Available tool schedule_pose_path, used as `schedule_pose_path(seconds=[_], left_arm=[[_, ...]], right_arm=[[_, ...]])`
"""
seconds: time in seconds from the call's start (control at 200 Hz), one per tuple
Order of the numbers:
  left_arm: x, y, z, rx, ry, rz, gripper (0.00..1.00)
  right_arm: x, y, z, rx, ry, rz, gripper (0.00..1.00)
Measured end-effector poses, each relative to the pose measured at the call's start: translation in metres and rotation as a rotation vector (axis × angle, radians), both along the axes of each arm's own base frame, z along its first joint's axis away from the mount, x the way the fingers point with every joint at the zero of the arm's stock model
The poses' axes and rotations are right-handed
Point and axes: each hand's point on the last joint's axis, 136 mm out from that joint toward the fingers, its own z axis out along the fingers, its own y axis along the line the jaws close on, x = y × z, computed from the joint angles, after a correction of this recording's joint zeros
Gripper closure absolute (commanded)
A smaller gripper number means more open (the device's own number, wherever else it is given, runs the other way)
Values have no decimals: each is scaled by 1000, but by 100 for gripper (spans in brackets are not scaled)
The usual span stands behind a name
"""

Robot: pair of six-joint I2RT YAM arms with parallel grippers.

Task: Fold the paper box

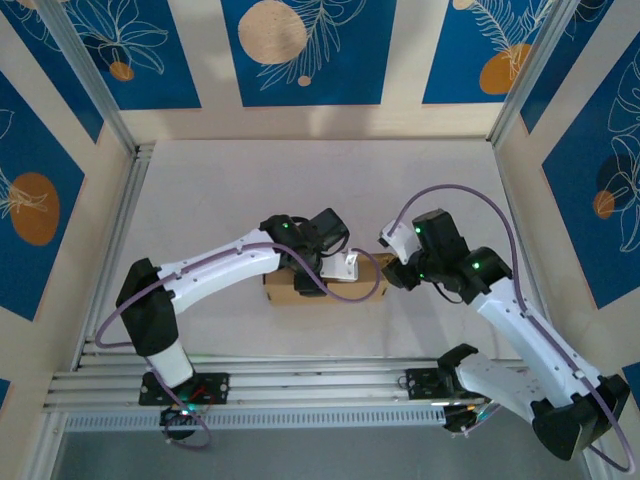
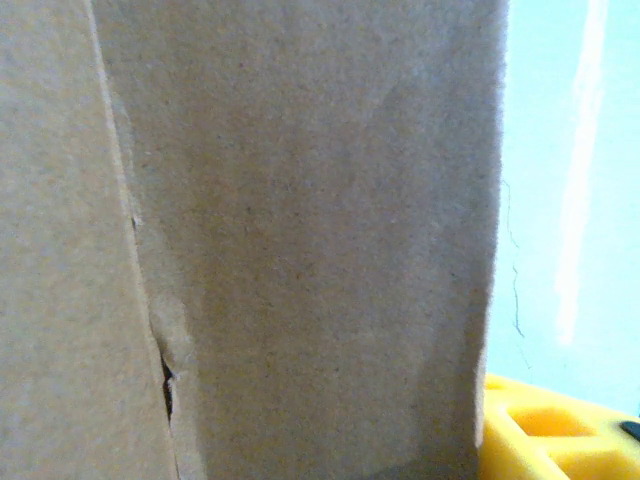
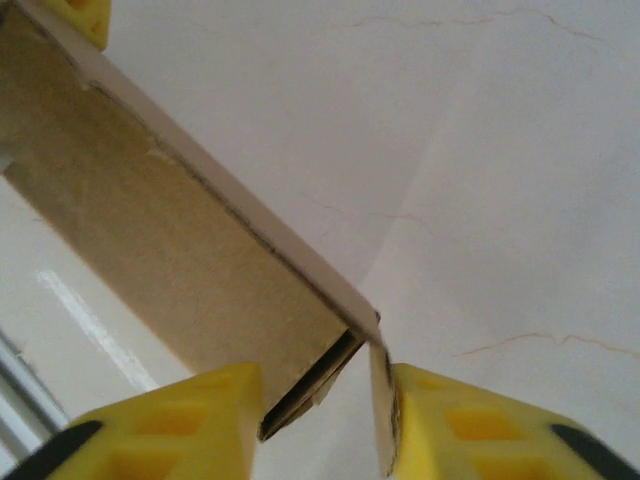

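Between the spread right jaws, paper box corner

Looked like a robot test cell, probably in a lab: walled round the white table with blue leaf-print panels, aluminium rails along the table's near edge.

Bright, even light; blurred wrist close-ups.
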Motion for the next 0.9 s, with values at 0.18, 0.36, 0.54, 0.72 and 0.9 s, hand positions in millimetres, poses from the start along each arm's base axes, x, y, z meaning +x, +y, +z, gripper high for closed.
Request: schedule_pose_path(seconds=[0.18, 0.36, 0.54, 0.72, 0.9], left_arm=[[2, 1, 0, -5, -2, 9, 42], [3, 2, 0, -8, -2, 20, 43], [3, 2, 0, -9, -3, 20, 42], [4, 2, 0, -12, 0, 37, 42], [5, 3, 0, -11, -1, 49, 40]], right_arm=[[14, 0, -4, 4, 58, -69, 95], [20, 4, -2, 19, 109, -118, 100], [19, 5, -2, 39, 182, -189, 100], [24, 7, -1, 51, 269, -283, 100], [29, 8, -2, 76, 297, -379, 100]])
